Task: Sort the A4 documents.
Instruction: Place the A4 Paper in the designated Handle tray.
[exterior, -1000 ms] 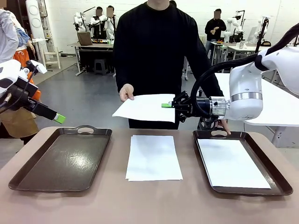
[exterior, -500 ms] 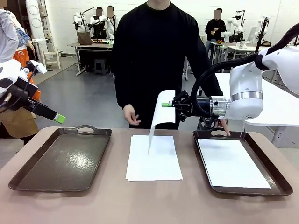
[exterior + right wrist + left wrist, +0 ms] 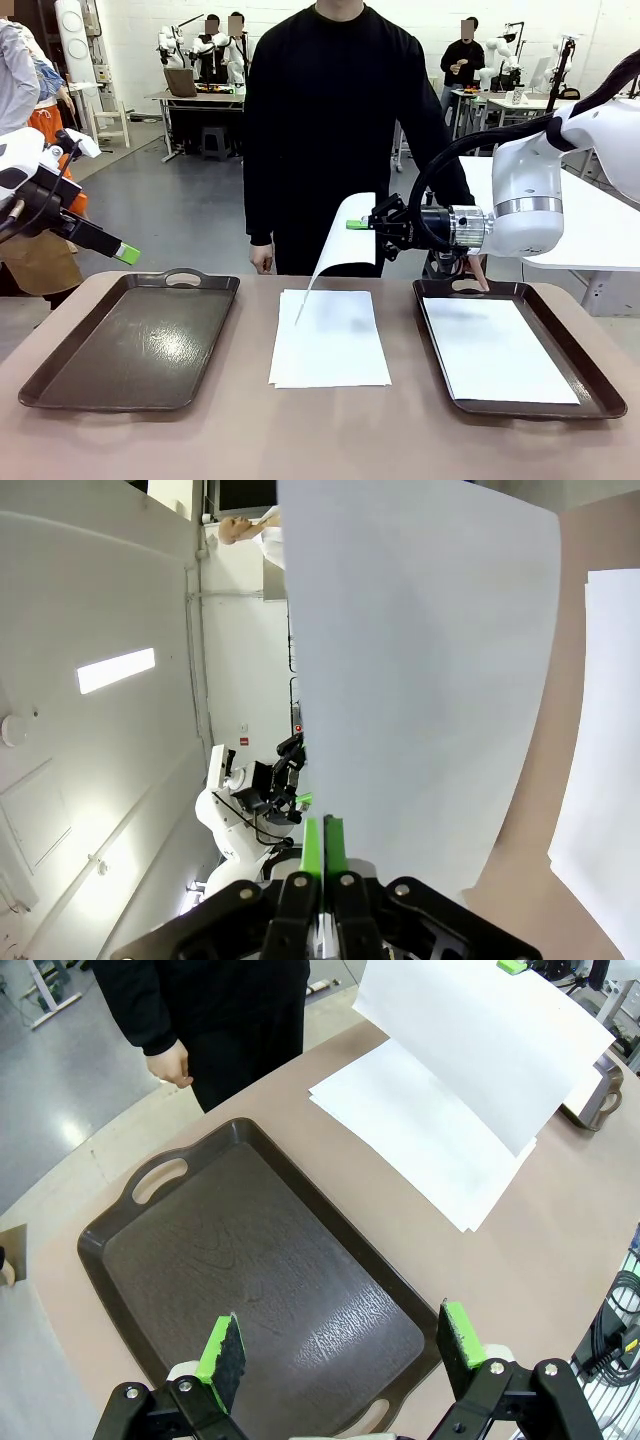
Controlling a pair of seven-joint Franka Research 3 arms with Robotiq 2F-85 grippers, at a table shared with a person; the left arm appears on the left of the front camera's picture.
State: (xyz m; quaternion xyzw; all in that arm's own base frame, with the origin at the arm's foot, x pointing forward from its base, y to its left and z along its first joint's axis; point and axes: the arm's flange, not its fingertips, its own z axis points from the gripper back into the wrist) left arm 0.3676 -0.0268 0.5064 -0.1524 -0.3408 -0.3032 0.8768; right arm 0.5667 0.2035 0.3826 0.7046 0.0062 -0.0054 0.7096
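Note:
My right gripper (image 3: 358, 225) is shut on the top edge of one A4 document (image 3: 347, 240), which hangs curled above the table's middle. In the right wrist view this sheet (image 3: 420, 680) rises from the closed green pads (image 3: 323, 845). Under it, a stack of A4 documents (image 3: 330, 338) lies flat between the trays, seen in the left wrist view as the stack (image 3: 430, 1150). Another sheet (image 3: 495, 350) lies in the right tray (image 3: 600, 390). My left gripper (image 3: 127, 254) hangs open above the left tray (image 3: 250, 1280), with nothing between its pads (image 3: 222, 1350).
The left dark tray (image 3: 60, 385) holds nothing. A person in black stands at the far edge, one hand (image 3: 262, 260) hanging by the side, the other hand (image 3: 478, 270) near the right tray's handle. Bare tabletop (image 3: 320, 440) runs along the near side.
The person let go of the sheet and lowered the hand. The sheet dropped from flat to hanging from my right gripper. Neither arm moved.

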